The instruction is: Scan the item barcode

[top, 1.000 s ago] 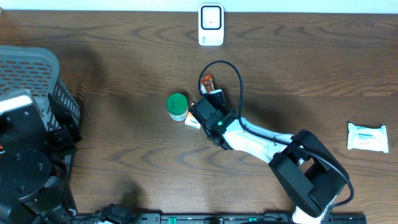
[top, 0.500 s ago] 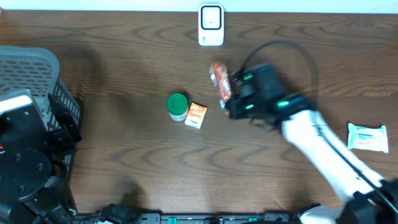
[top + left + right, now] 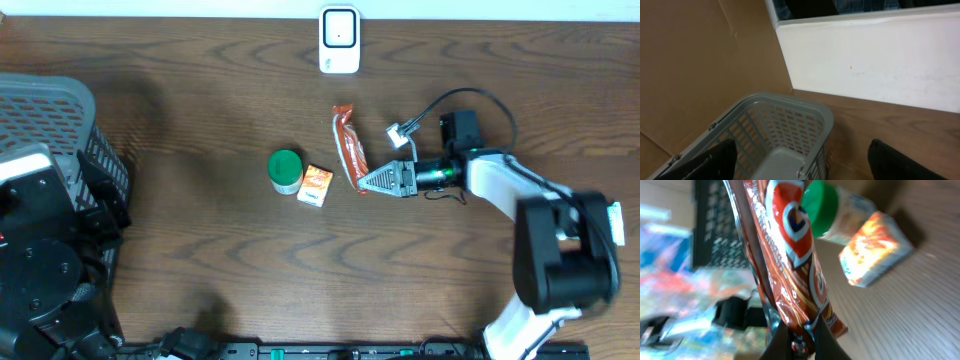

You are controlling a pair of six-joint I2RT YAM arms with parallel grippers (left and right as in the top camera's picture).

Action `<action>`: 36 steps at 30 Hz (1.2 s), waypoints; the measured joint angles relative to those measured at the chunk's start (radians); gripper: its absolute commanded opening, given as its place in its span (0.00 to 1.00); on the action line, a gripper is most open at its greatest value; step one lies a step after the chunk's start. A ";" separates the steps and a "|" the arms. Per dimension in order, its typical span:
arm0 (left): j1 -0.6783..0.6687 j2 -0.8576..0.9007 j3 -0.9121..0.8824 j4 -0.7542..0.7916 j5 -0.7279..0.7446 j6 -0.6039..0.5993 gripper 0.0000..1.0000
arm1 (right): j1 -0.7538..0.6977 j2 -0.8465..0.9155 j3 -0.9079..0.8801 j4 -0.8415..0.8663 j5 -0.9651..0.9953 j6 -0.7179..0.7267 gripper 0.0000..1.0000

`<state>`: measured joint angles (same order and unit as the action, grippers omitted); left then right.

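The item is an orange-red snack packet (image 3: 346, 146), held above the table a little below the white barcode scanner (image 3: 339, 40). My right gripper (image 3: 368, 183) is shut on the packet's lower end and points left. In the right wrist view the packet (image 3: 790, 255) rises from between the pinched fingers of my right gripper (image 3: 801, 339). No barcode shows on it. My left gripper (image 3: 801, 162) stands open over a grey basket (image 3: 785, 125), holding nothing.
A green-lidded jar (image 3: 286, 170) and a small orange box (image 3: 316, 185) sit left of the packet. The grey basket (image 3: 55, 105) stands at the far left by the left arm. A white packet (image 3: 616, 222) peeks out at the right edge.
My right gripper lifted the packet away from beside the jar and box and turned to point left. The packet now hangs higher above the table. The left arm has not moved.
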<state>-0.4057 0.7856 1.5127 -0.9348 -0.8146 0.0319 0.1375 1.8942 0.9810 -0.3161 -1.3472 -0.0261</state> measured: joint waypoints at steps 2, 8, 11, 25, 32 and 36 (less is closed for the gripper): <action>0.000 0.000 0.000 -0.001 0.000 0.000 0.84 | 0.000 0.071 0.000 0.087 -0.061 0.016 0.02; 0.000 0.000 0.000 -0.001 0.000 0.000 0.84 | -0.005 0.231 -0.002 0.262 -0.141 0.110 0.18; 0.000 0.000 0.000 -0.001 0.000 -0.001 0.84 | -0.020 0.288 -0.002 0.277 -0.156 0.143 0.47; 0.000 0.000 0.000 -0.001 0.000 -0.002 0.84 | -0.068 0.268 0.025 0.283 -0.164 0.282 0.99; 0.000 0.000 0.000 -0.001 0.000 -0.002 0.84 | -0.058 0.204 0.071 0.285 0.174 0.333 0.99; 0.000 0.000 0.000 -0.001 0.000 -0.002 0.84 | -0.023 0.200 0.126 0.296 0.317 0.329 0.99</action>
<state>-0.4057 0.7856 1.5127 -0.9360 -0.8146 0.0296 0.1146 2.0937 1.1065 -0.0204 -1.0298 0.3027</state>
